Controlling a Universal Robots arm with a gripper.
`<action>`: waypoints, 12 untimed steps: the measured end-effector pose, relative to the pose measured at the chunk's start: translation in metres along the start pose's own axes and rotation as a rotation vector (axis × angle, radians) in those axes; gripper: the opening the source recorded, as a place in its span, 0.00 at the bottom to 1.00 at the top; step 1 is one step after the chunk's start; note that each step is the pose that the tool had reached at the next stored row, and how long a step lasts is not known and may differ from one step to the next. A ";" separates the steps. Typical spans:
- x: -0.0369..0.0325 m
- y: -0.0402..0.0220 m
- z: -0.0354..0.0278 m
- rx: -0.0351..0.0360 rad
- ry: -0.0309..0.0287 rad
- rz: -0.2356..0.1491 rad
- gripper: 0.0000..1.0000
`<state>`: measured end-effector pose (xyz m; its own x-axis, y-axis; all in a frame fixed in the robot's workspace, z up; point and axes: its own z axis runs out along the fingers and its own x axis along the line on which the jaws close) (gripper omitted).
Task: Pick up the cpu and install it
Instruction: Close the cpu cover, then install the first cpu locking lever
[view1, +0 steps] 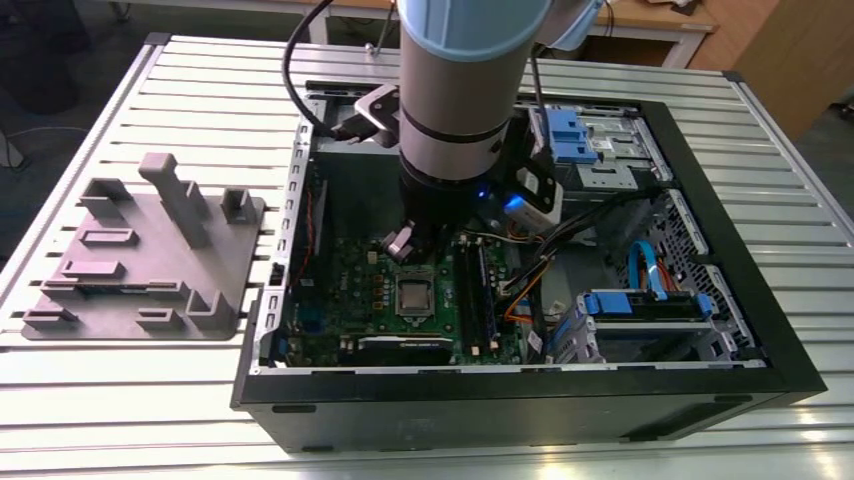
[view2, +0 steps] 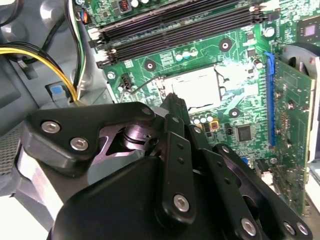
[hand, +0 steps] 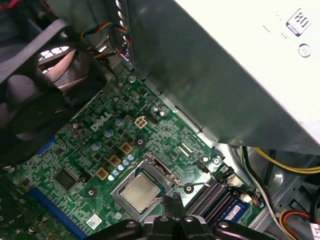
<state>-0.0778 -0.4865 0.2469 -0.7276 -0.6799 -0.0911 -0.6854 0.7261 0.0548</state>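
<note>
The cpu lies flat in the dark socket frame on the green motherboard inside the open computer case. Its silvery-grey top also shows in the first wrist view and, glaring white, in the second wrist view. My gripper hangs just above the board on the far side of the socket. The black fingers meet at a narrow tip close by the socket's edge, shut with nothing between them and apart from the chip.
The black case walls ring the board. Memory sticks and bundled cables lie near the socket, a black fan to one side, blue drive bays on the exterior view's right. A grey fixture block stands outside on the slatted table.
</note>
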 end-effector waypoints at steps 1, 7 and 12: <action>0.0007 -0.0002 -0.0001 0.0000 0.0001 0.000 0.10; 0.0036 0.0024 -0.0002 0.0000 0.0000 0.000 0.10; 0.0044 0.0031 -0.0002 0.0000 0.0000 0.000 0.10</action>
<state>-0.0832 -0.4872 0.2468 -0.7276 -0.6799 -0.0911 -0.6854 0.7261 0.0548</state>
